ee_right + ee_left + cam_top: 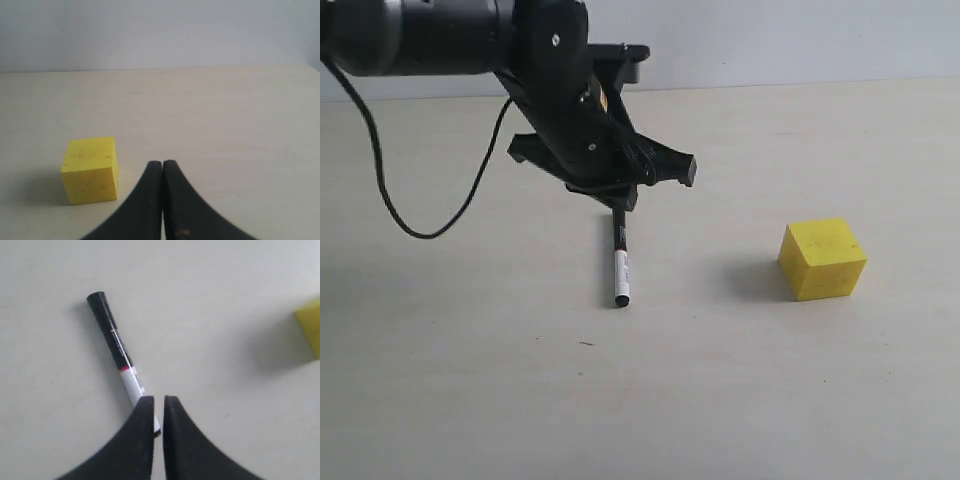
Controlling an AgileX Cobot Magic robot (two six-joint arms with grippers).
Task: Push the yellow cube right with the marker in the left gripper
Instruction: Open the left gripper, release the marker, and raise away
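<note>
Marker (pixel 621 272) left of yellow cube (pixel 823 259) bears unreadable print.

Tilted marker (pixel 620 266) held, yellow cube (pixel 823 259) well apart

One marker (pixel 620 266), one yellow cube (pixel 823 259)

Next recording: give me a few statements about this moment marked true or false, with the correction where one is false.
1. The left gripper is shut on the marker. True.
2. The marker touches the yellow cube. False: bare table lies between them.
3. In the exterior view, the yellow cube sits to the right of the marker. True.
4. The right gripper holds the yellow cube. False: it is shut on nothing, and the yellow cube lies apart from it.
</note>
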